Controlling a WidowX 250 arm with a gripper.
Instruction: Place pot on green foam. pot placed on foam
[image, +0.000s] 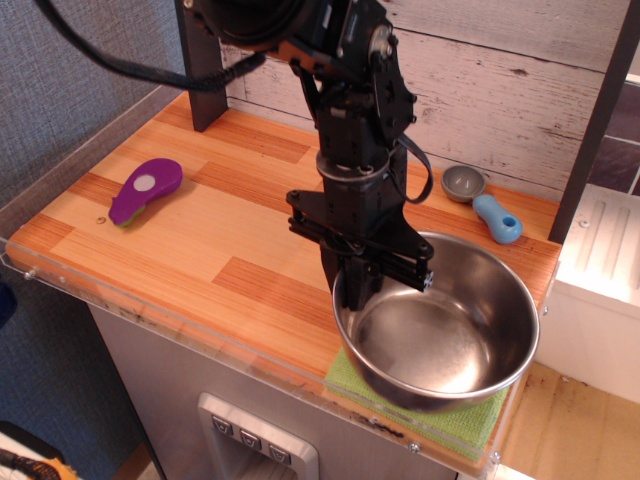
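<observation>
Observation.image: pincer (362, 283) clamps pot (437, 322) rim over green foam (455, 415).

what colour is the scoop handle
Blue; the scoop has a grey bowl, seen in the only view, observation.image.

Single black arm enters from top of frame, reaching down and slightly right; wrist near vertical. Gripper (362, 280) points downward, fingers (350, 290) clamped over the left rim of the pot (440, 335), cable looped beside wrist
</observation>
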